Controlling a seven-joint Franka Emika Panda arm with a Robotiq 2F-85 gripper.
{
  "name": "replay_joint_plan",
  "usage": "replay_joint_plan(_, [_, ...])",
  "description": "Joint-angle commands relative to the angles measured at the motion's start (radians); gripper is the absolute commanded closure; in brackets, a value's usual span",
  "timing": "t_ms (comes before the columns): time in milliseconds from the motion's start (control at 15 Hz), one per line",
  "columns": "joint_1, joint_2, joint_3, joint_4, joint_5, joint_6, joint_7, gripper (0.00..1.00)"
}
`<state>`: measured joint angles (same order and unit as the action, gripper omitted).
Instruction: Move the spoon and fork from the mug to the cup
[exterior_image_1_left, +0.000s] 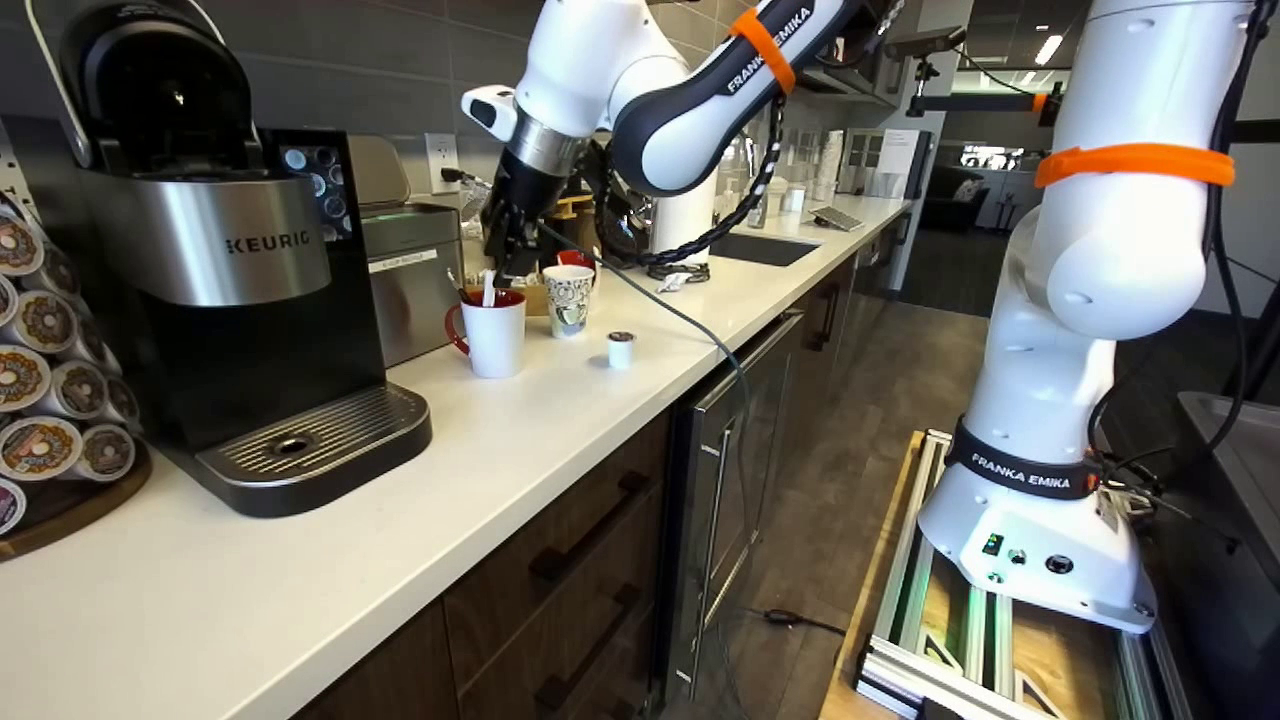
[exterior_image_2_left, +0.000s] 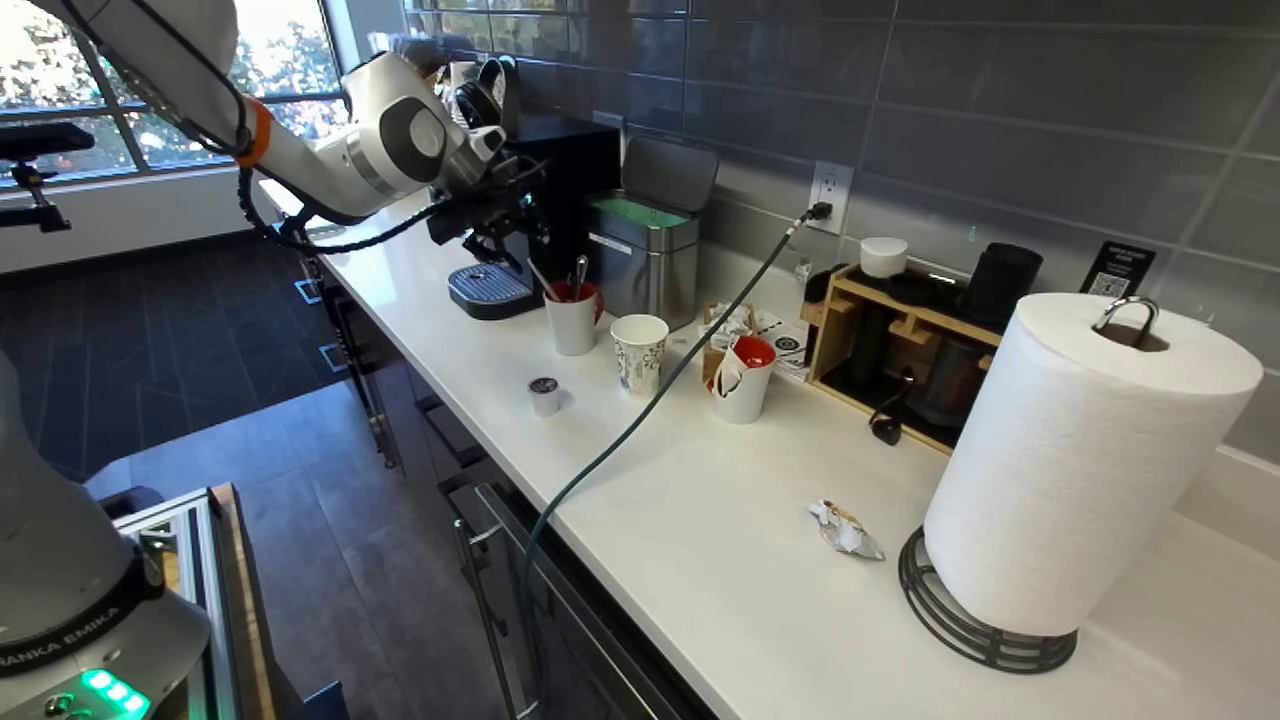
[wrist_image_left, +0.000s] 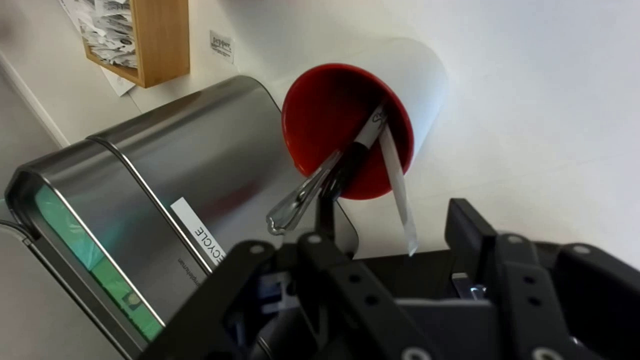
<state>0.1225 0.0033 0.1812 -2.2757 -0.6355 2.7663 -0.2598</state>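
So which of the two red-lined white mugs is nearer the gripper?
The mug with utensils sticking out, their ends close to the gripper; the other red-lined mug stands farther off, beyond the patterned cup.

A white counter runs from the lower left to the upper right in an exterior view. On it stand a coffee machine at left, a metal bin just right of it, and, near the middle, a white mug, a paper cup and a small pod. In an exterior view, another mug stands right of centre, with a crumpled wrapper and a towel holder toward the lower right.
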Motion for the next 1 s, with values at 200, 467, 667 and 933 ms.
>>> replay_joint_plan(200, [0.005, 0.052, 0.002, 0.037, -0.033, 0.015, 0.049, 0.94])
replay_joint_plan(467, [0.022, 0.034, -0.001, 0.028, 0.035, -0.008, 0.011, 1.00])
replay_joint_plan(667, [0.020, -0.035, 0.030, 0.008, 0.249, -0.077, -0.138, 1.00])
replay_joint_plan(933, [0.025, -0.206, -0.011, 0.001, 0.365, -0.135, -0.175, 1.00])
